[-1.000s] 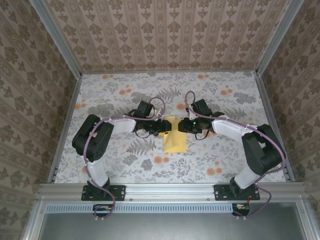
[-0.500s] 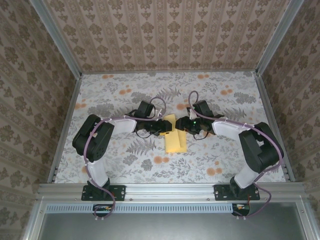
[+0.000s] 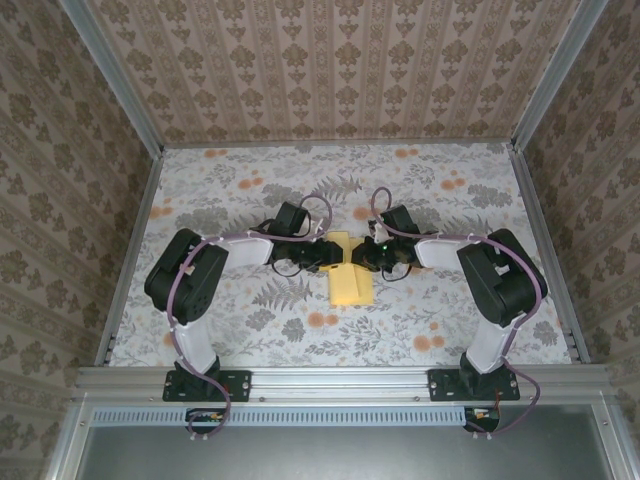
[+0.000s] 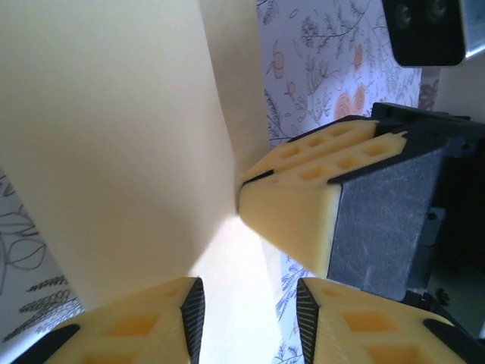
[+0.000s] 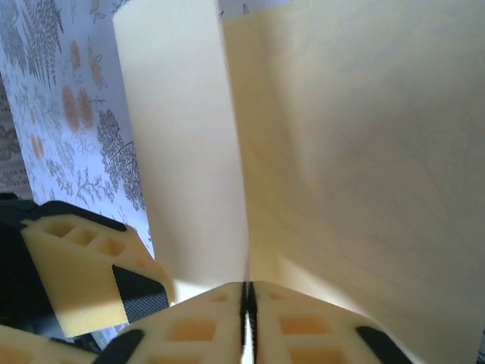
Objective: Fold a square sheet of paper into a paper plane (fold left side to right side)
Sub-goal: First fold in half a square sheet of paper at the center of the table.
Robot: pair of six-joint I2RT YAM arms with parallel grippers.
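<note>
Mid-table on floral cloth (image 3: 250, 190): yellow sheet of paper (image 3: 350, 288), partly folded. Near end flat on the cloth, far part lifted between the two grippers.

Right gripper (image 5: 246, 315): pads pressed together, pinching a raised crease of the sheet. Narrow flap upright left of the pinch, wider flap leaning right.

Left gripper (image 4: 250, 327): fingers spread, with paper passing through the gap between them.

From the left wrist: right gripper's tips clamped on the paper's edge, just ahead of the left pads.

From above: both grippers nearly tip to tip over the sheet's far half.
</note>
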